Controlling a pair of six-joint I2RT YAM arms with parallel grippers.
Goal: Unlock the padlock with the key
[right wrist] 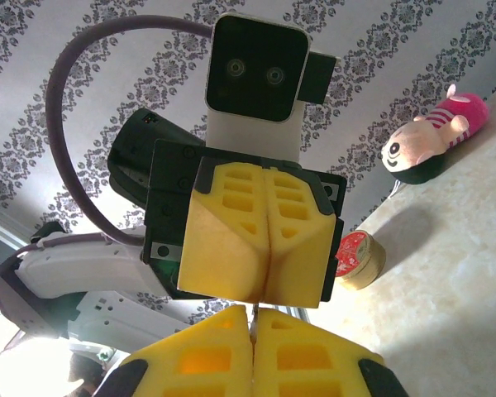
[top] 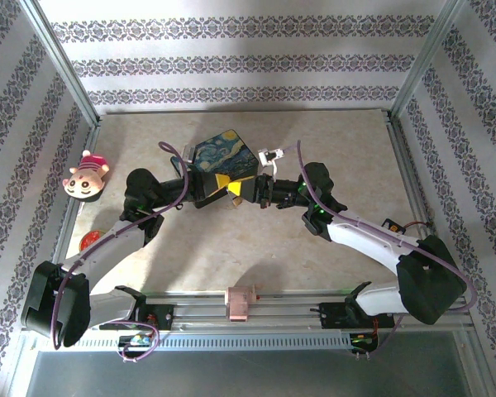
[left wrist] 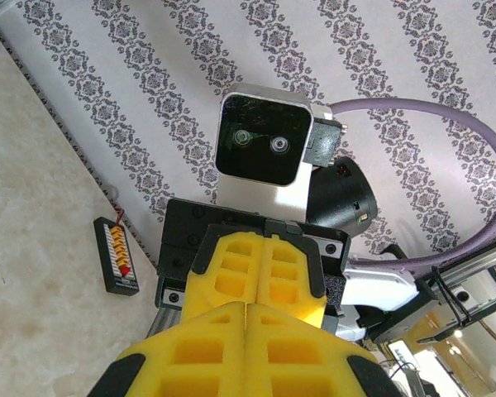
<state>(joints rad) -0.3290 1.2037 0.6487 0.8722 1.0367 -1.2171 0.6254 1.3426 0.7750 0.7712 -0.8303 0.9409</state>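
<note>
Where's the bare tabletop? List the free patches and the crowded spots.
Free: the tabletop right of the painted box, and the near-centre stretch in front of the left gripper and right gripper. Crowded: mid-table, where they meet by the box; the plush toy takes the left edge.

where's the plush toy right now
In the top view the plush toy lies at the left edge of the table, beyond the red tin and left of the painted box.
</note>
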